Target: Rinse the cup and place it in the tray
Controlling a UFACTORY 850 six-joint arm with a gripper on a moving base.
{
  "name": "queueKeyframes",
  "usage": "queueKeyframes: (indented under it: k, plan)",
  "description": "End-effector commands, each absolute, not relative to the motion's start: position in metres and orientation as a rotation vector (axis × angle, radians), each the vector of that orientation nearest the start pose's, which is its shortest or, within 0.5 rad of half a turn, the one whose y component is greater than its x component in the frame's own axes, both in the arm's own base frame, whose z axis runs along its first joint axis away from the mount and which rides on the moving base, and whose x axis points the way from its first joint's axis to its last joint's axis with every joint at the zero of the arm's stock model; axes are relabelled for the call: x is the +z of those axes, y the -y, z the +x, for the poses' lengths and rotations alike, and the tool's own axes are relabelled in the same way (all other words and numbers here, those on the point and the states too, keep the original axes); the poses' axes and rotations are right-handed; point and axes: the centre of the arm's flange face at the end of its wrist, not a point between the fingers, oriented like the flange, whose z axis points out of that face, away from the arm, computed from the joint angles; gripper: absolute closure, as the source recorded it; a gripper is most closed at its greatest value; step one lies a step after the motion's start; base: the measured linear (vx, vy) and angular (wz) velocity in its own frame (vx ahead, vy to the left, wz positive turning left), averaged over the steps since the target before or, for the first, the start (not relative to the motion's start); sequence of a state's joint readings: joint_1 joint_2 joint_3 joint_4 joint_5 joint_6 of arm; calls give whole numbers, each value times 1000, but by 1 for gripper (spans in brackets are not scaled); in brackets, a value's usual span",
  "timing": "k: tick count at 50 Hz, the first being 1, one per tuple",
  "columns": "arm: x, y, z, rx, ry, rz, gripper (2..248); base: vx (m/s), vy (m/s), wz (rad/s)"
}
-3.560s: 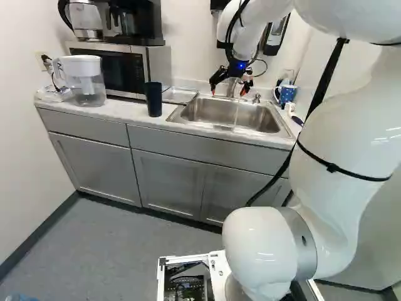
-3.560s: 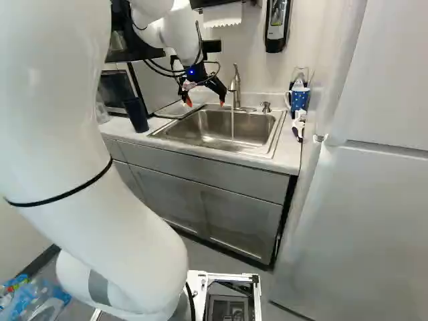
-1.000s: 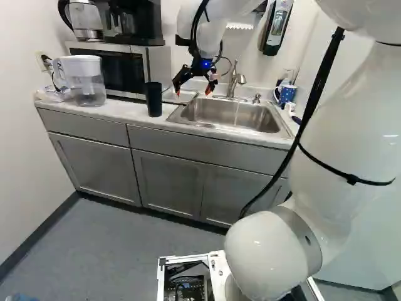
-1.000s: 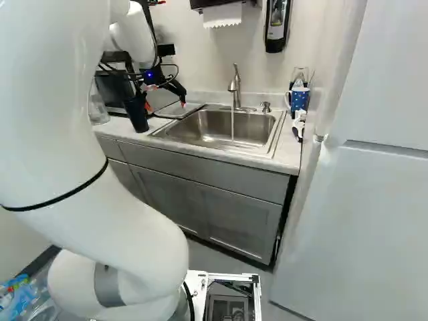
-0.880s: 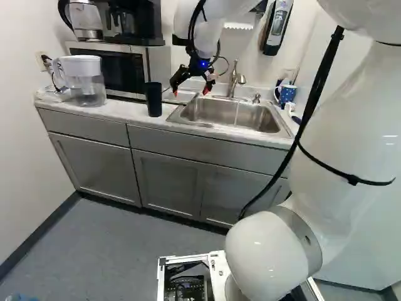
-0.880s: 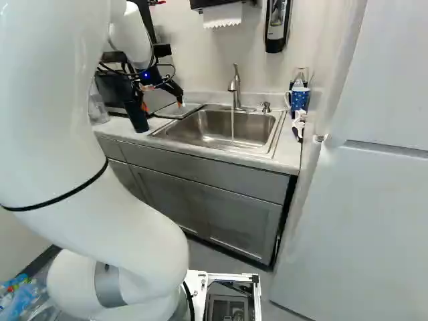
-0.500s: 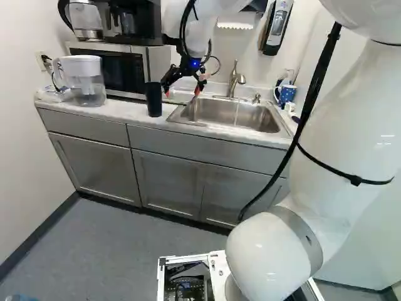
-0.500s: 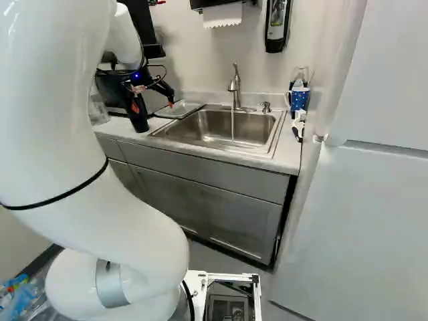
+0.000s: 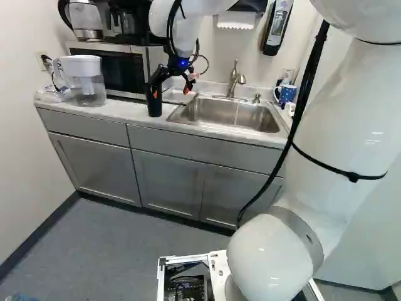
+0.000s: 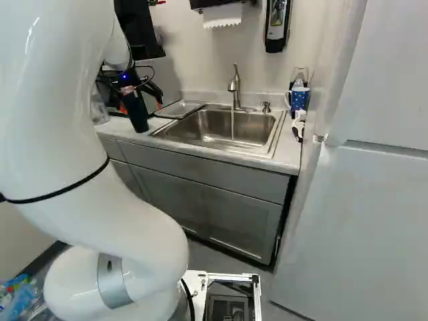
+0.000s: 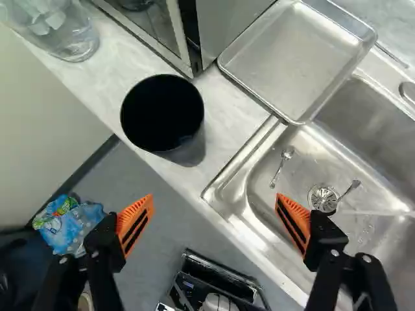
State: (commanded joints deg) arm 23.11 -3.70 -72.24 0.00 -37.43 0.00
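In the left base view my gripper (image 9: 170,91) hangs over the counter, one finger in front of the upper part of the dark cup (image 9: 154,109). The wrist view shows my gripper (image 11: 214,199) open, its orange-padded fingers wide apart with nothing between them. Ahead of it the cup (image 11: 163,114) stands upright, mouth up and dark inside, nearer the finger away from the sink. The shallow metal tray (image 11: 295,58) lies beyond the cup, by the sink (image 11: 259,223). Water (image 10: 232,124) runs from the faucet (image 10: 235,85) into the basin.
Two spoons (image 11: 281,166) lie in the sink by the drain. A microwave (image 9: 113,69) stands behind the cup, with a water pitcher (image 9: 88,81) beside it. A blue mug (image 9: 286,93) stands past the sink; a fridge (image 10: 361,221) rises at the right base view's right.
The gripper has moved from over the sink toward the cup and microwave, coming a little lower at the end, and stays open. The cup and the base have not moved.
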Motion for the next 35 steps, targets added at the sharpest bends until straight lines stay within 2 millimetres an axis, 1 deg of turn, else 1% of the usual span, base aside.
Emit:
queueKeyframes:
  k: [9, 20, 35]
  plan:
    - [660, -218, 482, -796, 617, -2856, 3, 0, 0, 0]
    - [660, -219, 482, -809, 618, -2850, 3, 0, 0, 0]
    - [662, -222, 487, -892, 611, -2812, 3, 0, 0, 0]
